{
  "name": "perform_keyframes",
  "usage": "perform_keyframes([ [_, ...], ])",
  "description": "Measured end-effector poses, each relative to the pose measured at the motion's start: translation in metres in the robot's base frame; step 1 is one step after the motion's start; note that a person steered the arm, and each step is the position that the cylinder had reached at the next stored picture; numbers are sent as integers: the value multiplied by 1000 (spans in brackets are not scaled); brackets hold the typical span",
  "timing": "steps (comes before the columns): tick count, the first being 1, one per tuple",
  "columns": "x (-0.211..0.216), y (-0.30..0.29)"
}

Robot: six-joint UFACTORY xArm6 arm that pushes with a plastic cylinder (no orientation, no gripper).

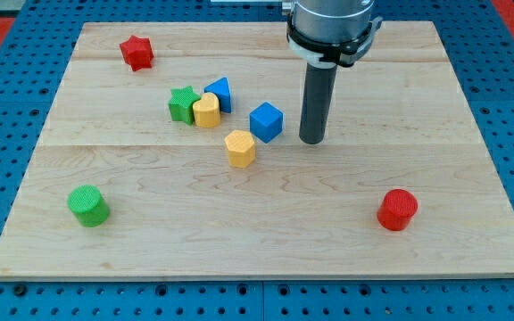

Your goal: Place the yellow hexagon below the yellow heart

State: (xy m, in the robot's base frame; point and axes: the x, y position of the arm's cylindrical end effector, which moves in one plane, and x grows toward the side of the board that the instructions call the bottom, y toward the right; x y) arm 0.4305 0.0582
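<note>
The yellow hexagon (239, 148) lies near the board's middle. The yellow heart (206, 111) sits up and to the view's left of it, pressed between a green star (182, 103) and a blue triangle (220, 94). A blue cube (266, 121) stands just up and right of the hexagon. My tip (311, 141) rests on the board to the view's right of the blue cube, a short gap from it, and right of the hexagon. It touches no block.
A red star (136, 52) sits at the top left, a green cylinder (88, 206) at the bottom left, a red cylinder (397, 209) at the bottom right. The wooden board (471, 160) lies on a blue perforated table.
</note>
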Motion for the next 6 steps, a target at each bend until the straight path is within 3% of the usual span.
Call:
perform_keyframes([
  [2,-30,-40],
  [3,54,3],
  [4,53,-54],
  [5,12,-83],
  [6,21,-99],
])
